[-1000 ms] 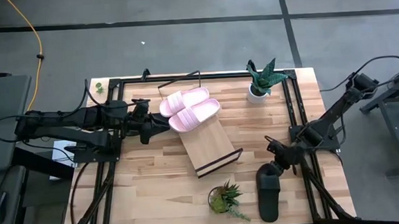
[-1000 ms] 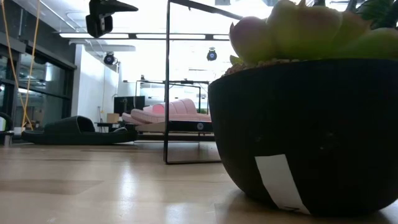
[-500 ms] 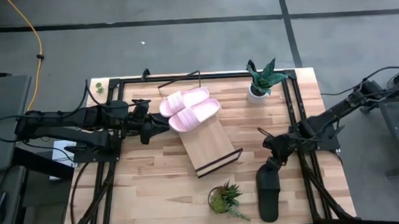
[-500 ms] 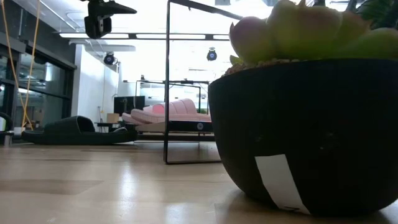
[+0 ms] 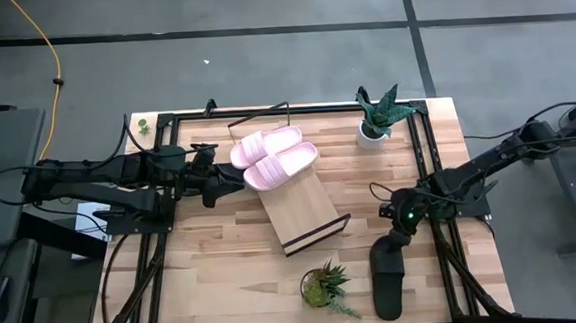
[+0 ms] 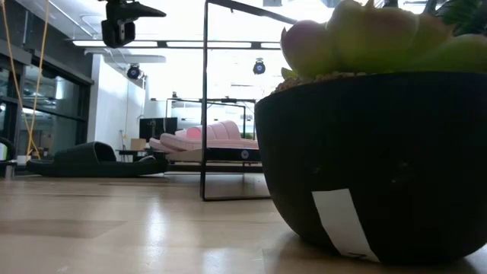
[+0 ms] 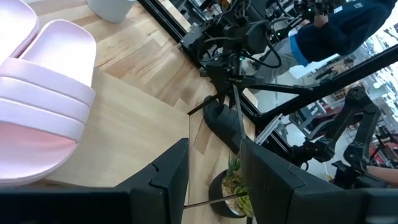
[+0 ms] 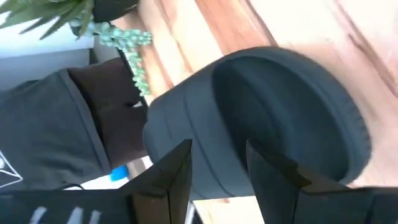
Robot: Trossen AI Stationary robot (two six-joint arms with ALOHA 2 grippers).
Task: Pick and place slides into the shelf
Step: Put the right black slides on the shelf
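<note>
Two pale pink wide-strap slides lie side by side on the upper end of the slanted light-wood shelf with dark-brown edging, which stands in the middle of the butcher-block desk. A black open-toe slide lies flat on the desk near its front right corner, well apart from the shelf.

The right gripper hangs just over the near end of that black slide; in the right wrist view its jaws stand spread, one finger to each side of the edge of the slide's strap, not pinching it.

The left gripper waits at the shelf's left edge, just beside the pink pair. Its jaws grip the thin dark rod of the shelf's frame, as the left wrist view shows.

A small green succulent in a dark pot stands at the front of the desk between the shelf and the black slide. A spiky green plant in a white pot stands at the back right.
</note>
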